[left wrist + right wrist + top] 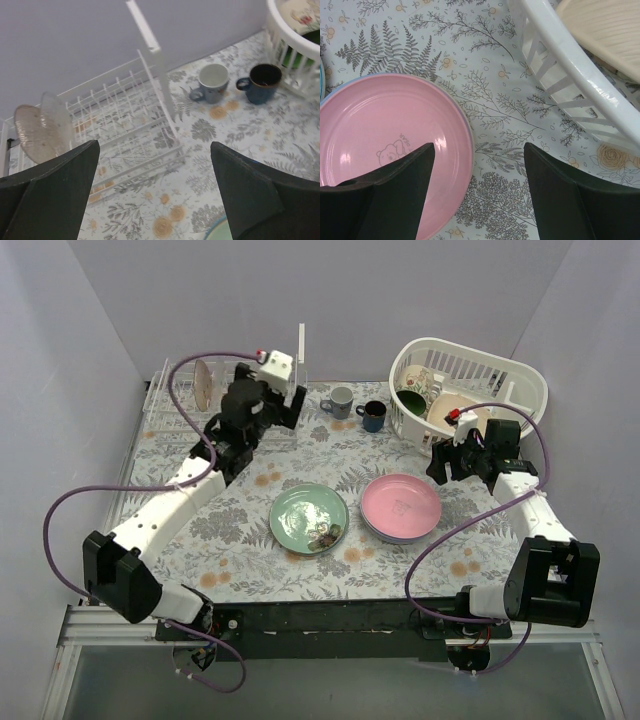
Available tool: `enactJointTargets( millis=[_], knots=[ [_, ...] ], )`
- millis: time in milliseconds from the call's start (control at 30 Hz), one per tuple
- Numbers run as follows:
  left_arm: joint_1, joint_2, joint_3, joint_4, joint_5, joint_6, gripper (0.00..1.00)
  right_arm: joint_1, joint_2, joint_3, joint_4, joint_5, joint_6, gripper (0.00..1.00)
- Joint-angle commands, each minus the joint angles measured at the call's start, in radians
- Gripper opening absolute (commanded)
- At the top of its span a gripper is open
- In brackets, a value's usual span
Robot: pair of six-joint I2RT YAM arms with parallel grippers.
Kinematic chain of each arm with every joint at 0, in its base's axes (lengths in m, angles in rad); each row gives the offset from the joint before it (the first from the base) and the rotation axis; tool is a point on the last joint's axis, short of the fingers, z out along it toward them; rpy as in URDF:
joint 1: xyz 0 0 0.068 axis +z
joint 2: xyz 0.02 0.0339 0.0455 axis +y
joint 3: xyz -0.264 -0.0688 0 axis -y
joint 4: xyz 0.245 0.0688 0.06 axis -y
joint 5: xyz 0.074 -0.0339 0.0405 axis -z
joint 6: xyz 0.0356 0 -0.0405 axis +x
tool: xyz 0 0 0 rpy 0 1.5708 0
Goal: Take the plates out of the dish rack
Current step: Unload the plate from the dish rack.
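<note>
The white wire dish rack (165,425) (125,112) stands at the back left, and one mottled brown plate (204,385) (37,132) is upright in it. A pale green plate (309,518) (220,231) lies flat on the table with brown bits on it. To its right a pink plate (401,507) (385,145) rests on another plate whose blue rim shows. My left gripper (272,408) (154,145) hangs open and empty beside the rack's tall end panel. My right gripper (450,460) (479,146) is open and empty over the pink plate's right edge.
A grey mug (340,401) (212,82) and a dark blue mug (373,415) (262,82) stand at the back centre. A white slotted basket (530,380) (570,65) holding crockery sits at the back right, close to my right gripper. Walls enclose the table.
</note>
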Motion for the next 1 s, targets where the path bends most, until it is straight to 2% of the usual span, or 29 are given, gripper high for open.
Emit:
enactJointTargets(
  millis=[0,133,300,433,667,967],
  knots=[
    [0.18,-0.017,0.089,-0.033,0.17,-0.084,0.93,-0.004,-0.008,0.01,0.024,-0.02,0.017,0.8],
    [0.365,0.049,0.163,-0.088,0.364,-0.125,0.93,-0.001,0.001,0.016,0.017,-0.032,0.015,0.8],
    [0.461,0.149,0.225,-0.095,0.428,-0.114,0.93,0.004,-0.008,0.01,0.021,-0.026,0.014,0.81],
    [0.551,0.302,0.32,-0.131,0.503,-0.134,0.91,0.01,-0.015,0.005,0.024,-0.018,0.012,0.83],
    [0.584,0.488,0.459,-0.159,0.546,-0.127,0.84,0.014,-0.011,0.002,0.02,-0.011,-0.002,0.84],
    [0.599,0.603,0.545,-0.164,0.518,-0.125,0.8,0.016,-0.003,-0.001,0.017,-0.009,-0.009,0.84]
  ],
)
